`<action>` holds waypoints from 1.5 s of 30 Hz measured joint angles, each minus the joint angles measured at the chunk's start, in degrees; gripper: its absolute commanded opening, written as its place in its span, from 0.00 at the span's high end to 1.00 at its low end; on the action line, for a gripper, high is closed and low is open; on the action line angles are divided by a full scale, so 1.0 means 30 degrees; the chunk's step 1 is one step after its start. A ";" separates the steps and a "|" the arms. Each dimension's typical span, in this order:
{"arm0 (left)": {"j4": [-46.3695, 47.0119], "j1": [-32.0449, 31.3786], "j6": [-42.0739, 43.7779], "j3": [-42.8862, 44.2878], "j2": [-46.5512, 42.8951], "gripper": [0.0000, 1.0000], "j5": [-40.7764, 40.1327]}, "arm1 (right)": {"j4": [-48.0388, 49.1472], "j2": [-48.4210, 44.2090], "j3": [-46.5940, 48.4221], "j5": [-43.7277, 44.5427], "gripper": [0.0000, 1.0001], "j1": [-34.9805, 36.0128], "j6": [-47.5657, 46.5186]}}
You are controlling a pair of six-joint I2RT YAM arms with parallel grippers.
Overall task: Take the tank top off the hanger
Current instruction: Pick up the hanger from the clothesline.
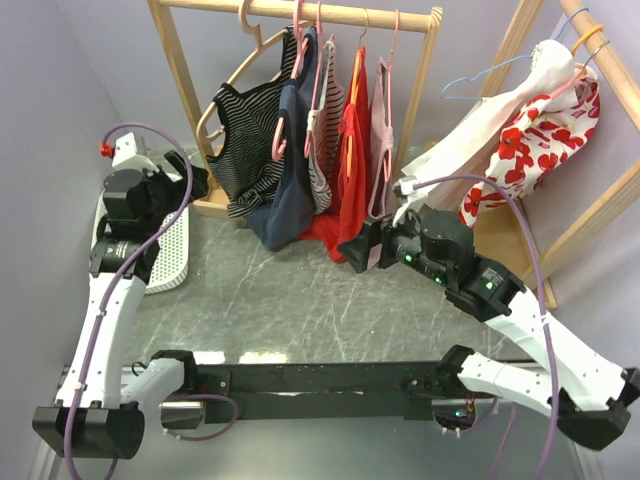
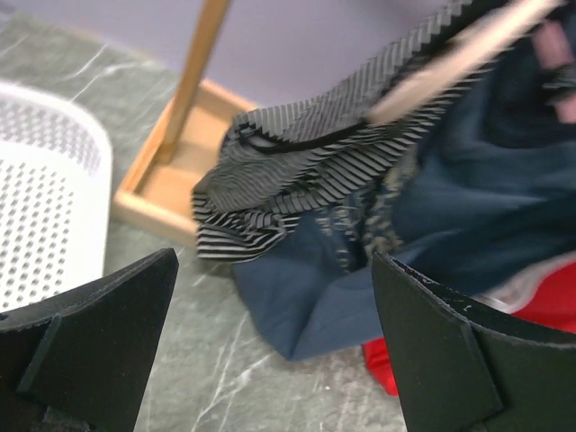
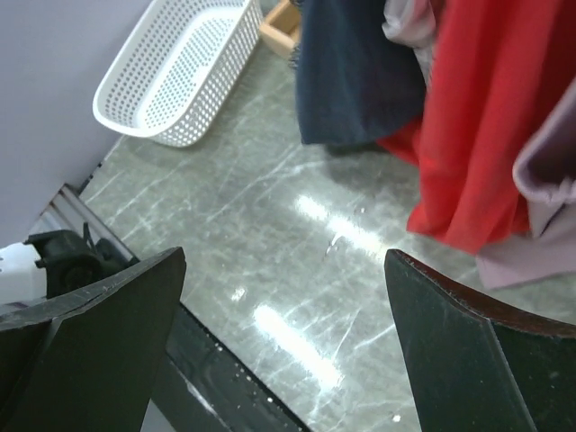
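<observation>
A black-and-white striped tank top (image 1: 243,140) hangs on a wooden hanger (image 1: 222,100) at the left end of the wooden rack rail (image 1: 300,12). In the left wrist view the striped tank top (image 2: 297,162) hangs bunched below the blurred wooden hanger (image 2: 459,58). My left gripper (image 1: 200,183) is just left of the top's lower edge. It is open, with nothing between its fingers, and the left gripper (image 2: 274,265) is still apart from the cloth. My right gripper (image 1: 352,250) is open beside the red garment (image 1: 350,170). In its own view the right gripper (image 3: 286,256) holds nothing above the table.
A navy garment (image 1: 290,190), a striped one, the red one and a lilac one (image 1: 382,130) hang right of the tank top. A white perforated basket (image 1: 170,250) lies at the left by the rack's base (image 2: 180,175). A second rack with a floral garment (image 1: 530,150) stands at the right.
</observation>
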 measured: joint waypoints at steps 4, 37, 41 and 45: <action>0.0233 -0.0007 0.0393 0.0568 0.0029 0.04 0.1319 | -0.0838 0.0903 0.2171 0.1967 0.00 0.1421 -0.1020; 0.1457 -0.0685 0.1137 0.6623 0.5013 0.04 0.1530 | -0.1341 0.8641 1.5606 0.9085 0.00 0.1486 -0.5450; 0.1348 -0.0845 0.1224 0.9231 0.6885 0.03 0.4437 | -0.1319 0.9289 1.6072 0.9806 0.00 0.0656 -0.5515; 0.1304 -0.1494 0.1413 1.0834 0.7541 0.04 0.6339 | -0.1413 0.9632 1.6196 0.8969 0.00 -0.1829 -0.4750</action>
